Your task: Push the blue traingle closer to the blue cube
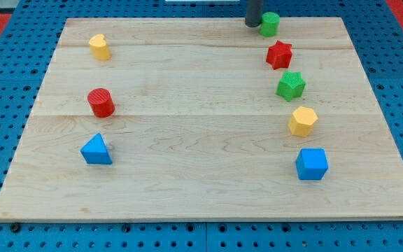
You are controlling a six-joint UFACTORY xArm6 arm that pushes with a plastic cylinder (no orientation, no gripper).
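Note:
The blue triangle [96, 150] lies at the lower left of the wooden board [201, 126]. The blue cube [311, 164] lies at the lower right, far from the triangle across the board. My tip [253, 25] is at the view's top edge, right of centre, just left of a green cylinder [270, 24] and close against it. The tip is far from both blue blocks.
A red star [279, 54], a green star [291, 85] and a yellow hexagon [303, 121] run in a column above the blue cube. A yellow cylinder-like block [99, 47] sits at the upper left and a red cylinder [101, 102] above the blue triangle.

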